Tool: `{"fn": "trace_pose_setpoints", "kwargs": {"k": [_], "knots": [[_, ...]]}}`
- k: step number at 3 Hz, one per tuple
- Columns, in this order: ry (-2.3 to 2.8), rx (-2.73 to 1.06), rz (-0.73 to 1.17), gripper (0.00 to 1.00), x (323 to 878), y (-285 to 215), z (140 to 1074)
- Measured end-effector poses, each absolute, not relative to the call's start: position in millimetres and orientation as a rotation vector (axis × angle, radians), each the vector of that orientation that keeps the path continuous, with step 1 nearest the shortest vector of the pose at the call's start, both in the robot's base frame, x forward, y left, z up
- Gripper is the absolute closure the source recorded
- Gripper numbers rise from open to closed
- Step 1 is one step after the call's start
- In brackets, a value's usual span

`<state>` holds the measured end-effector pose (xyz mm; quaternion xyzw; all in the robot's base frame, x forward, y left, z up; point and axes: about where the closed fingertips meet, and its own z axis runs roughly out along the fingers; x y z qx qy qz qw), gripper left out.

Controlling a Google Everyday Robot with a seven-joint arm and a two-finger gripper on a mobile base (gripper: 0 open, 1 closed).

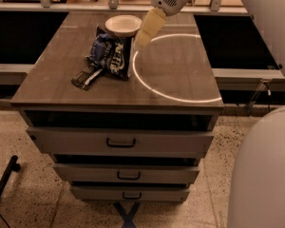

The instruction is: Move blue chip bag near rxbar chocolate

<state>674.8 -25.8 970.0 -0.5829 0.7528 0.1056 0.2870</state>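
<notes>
As blue chip bag [109, 56] overlaps rxbar chocolate [87, 76], gripper [140, 42] just beside bag.

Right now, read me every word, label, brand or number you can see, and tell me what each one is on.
Nothing can be quoted as it reads.
Blue chip bag: white lettering, too blurred to read.
Rxbar chocolate: white stripe and label, too small to read.
White bowl: no text visible.
Drawers: no text visible.
Gripper, above the tabletop between the bag and the bowl: no text visible.

Bowl [123, 24], blue chip bag [109, 56] beside jaws
</notes>
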Motion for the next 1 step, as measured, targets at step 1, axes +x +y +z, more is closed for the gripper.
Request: {"fn": "trace_pose_setpoints", "kwargs": {"k": [1], "knots": [[2.011,-1.557,0.282,0.0,674.8,-25.8,970.0]]}}
